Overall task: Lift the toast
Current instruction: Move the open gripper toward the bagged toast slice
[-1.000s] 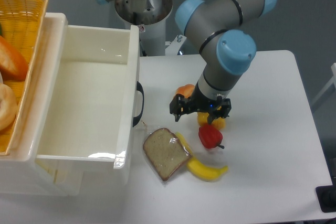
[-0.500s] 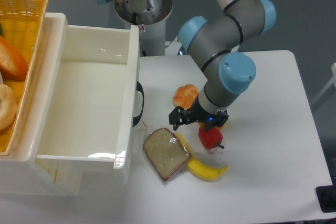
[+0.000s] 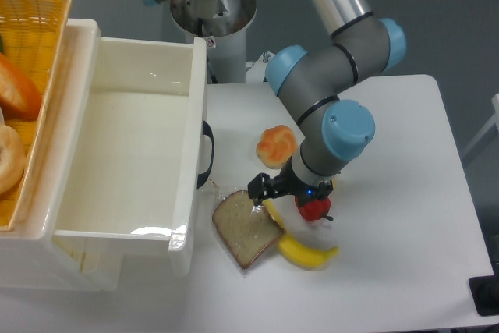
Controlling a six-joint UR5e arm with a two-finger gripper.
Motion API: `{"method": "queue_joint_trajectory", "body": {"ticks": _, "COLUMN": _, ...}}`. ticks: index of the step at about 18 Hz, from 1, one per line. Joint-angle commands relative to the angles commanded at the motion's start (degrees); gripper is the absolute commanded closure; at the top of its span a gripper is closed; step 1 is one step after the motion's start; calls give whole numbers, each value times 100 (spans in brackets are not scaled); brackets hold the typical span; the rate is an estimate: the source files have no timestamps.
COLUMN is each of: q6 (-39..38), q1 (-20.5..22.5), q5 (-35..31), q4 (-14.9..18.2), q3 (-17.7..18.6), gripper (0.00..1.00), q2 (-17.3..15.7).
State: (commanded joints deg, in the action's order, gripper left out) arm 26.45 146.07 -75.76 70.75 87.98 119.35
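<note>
One camera view: the toast (image 3: pixel 245 228) lies near the table's (image 3: pixel 405 193) front edge, long axis diagonal. The gripper (image 3: pixel 274 195) hangs over its upper right corner beside the banana (image 3: pixel 300 246); its fingers are wide open.

A white table (image 3: pixel 405 193) with rounded corners fills most of the camera view; its top is matte and evenly lit, with only soft shadows. Beyond its far and right edges lies a plain grey-blue floor (image 3: pixel 460 29), darker than the tabletop and without pattern. At the left, a large white plastic bin (image 3: pixel 125 169) stands against the table's near-left part; its glossy walls catch small bright highlights along the front rim, and a black handle (image 3: pixel 207 154) shows on its right side. Further left, a woven yellow basket (image 3: pixel 35 13) sits just beside the bin. A dark object (image 3: pixel 487 294) pokes in at the lower right corner, too cropped to identify.
</note>
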Motion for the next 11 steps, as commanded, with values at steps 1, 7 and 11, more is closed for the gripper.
{"method": "queue_joint_trajectory", "body": {"ticks": 1, "q6": 0, "q1": -9, "q5": 0, "q4": 0, "q3": 9, "gripper": 0, "q2": 26}}
{"method": "queue_joint_trajectory", "body": {"ticks": 7, "q6": 35, "q1": -9, "q5": 0, "q4": -192, "q3": -9, "gripper": 0, "q2": 132}}
{"method": "queue_joint_trajectory", "body": {"ticks": 11, "q6": 27, "q1": -62, "q5": 0, "q4": -290, "q3": -9, "gripper": 0, "q2": 220}}
